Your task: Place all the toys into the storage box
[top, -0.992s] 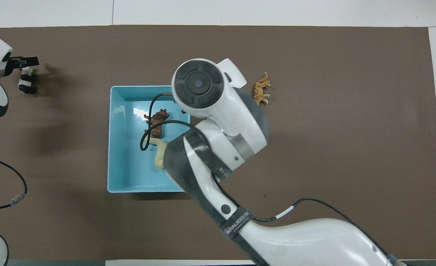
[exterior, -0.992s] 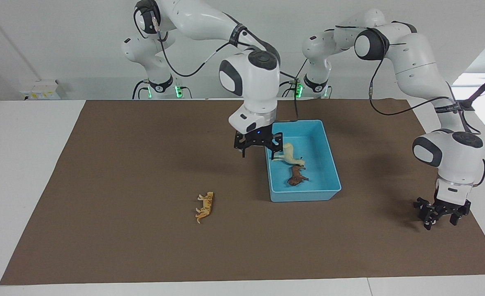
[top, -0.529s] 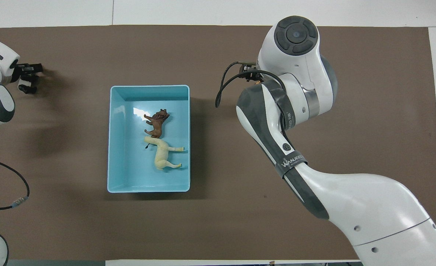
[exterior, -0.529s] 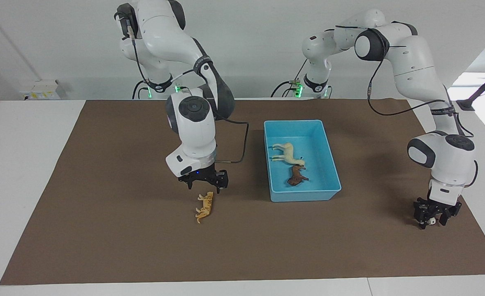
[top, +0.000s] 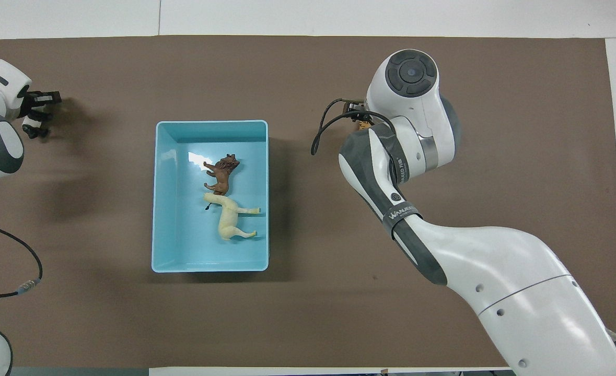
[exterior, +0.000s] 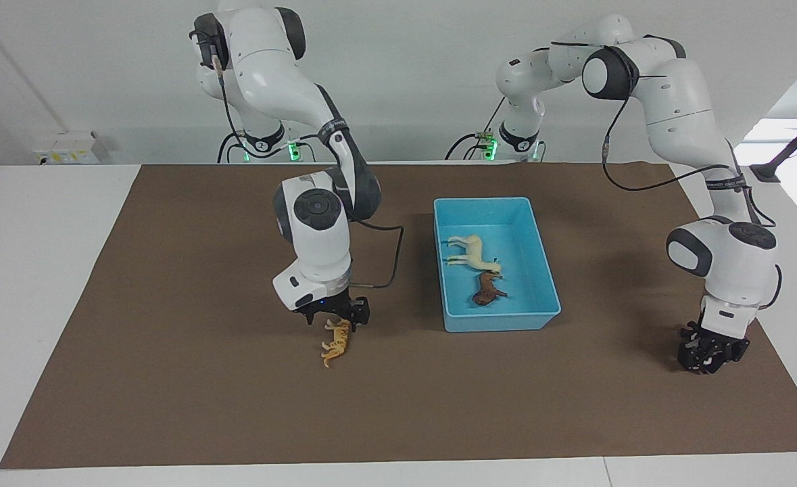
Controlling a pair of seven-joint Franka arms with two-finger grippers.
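Gripping panda (top: 32,127), mostly hidden: L claw (exterior: 708,362) | R claw (exterior: 334,319) open over tiger (exterior: 336,341)

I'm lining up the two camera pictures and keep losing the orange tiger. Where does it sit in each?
Facing view: the orange tiger lies on the brown mat, partly under the right gripper.
Overhead view: almost wholly hidden under the right arm's wrist; a sliver shows.
Shared landmark: the blue storage box, beside it.

"WANJEES" on right arm's band (top: 403,213)
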